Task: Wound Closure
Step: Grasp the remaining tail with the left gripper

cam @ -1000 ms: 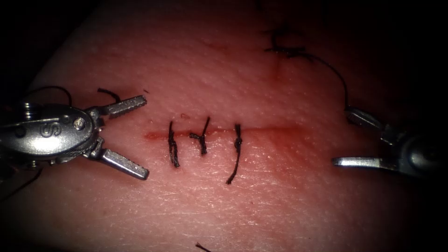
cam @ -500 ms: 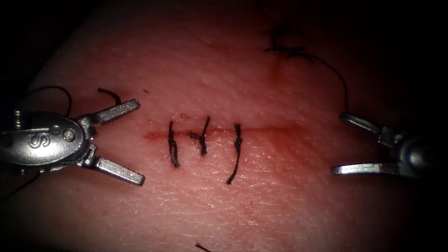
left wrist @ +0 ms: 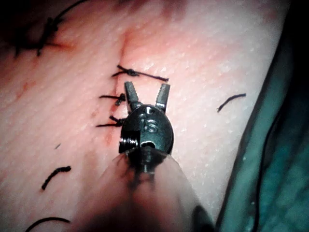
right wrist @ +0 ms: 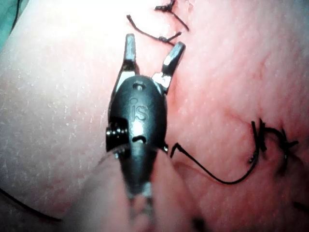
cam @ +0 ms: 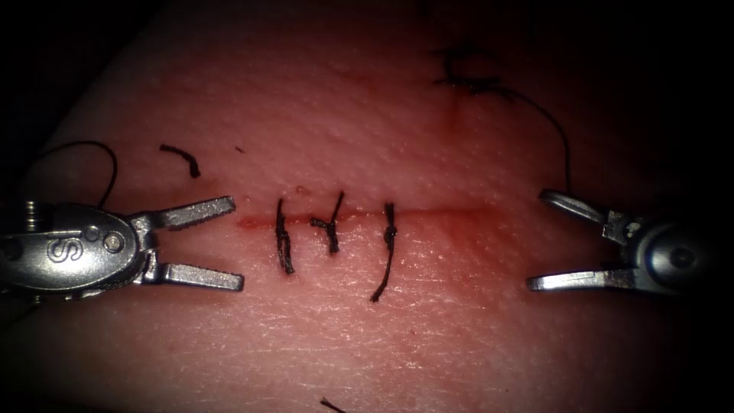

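**Endoscope view: both tools empty beside a stitched cut**

Nearest, a cut end (cam: 330, 403) lies loose. Left tool (cam: 238, 242) and right tool (cam: 534, 239) flank the cut (cam: 367, 217), jaws wide open, holding nothing, likely idle. Three stitches (cam: 333, 223) cross it. Farther back, thread (cam: 552, 122) trails from a knot (cam: 466, 80). Needle unseen.

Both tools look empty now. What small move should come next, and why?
Probably bring the right tool to the loose thread just above its upper jaw. Both it and the left tool are open and hold nothing, and three stitches already cross the cut.
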Action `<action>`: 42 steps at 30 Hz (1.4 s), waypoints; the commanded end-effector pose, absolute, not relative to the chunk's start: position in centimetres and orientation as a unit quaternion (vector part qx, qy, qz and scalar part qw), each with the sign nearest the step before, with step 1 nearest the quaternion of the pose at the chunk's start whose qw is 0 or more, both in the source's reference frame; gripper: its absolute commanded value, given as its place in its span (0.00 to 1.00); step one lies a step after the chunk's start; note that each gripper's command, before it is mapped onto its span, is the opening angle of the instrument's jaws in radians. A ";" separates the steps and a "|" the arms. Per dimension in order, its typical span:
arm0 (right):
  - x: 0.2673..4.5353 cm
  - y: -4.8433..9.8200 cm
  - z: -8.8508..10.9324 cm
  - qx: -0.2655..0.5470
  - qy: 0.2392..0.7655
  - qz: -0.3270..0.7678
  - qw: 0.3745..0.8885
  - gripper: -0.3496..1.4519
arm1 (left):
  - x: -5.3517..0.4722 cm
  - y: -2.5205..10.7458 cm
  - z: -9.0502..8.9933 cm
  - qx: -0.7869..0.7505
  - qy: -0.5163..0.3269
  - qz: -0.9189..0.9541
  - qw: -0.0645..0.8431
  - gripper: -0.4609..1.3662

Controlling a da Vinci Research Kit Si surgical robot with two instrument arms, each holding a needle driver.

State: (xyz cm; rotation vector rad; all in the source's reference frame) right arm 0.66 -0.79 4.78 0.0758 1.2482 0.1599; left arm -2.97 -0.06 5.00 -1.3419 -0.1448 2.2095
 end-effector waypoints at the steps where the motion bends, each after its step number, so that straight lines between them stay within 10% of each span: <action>1: 0.66 -0.8 4.8 0.037 0.583 0.074 0.808 0.90 | -3.02 -0.1 5.0 -0.498 -0.048 0.822 0.271 0.37; 42: 0.66 -0.9 4.8 0.036 0.585 0.068 0.808 0.90 | -4.00 -0.4 6.2 -0.465 -0.015 0.865 0.187 0.43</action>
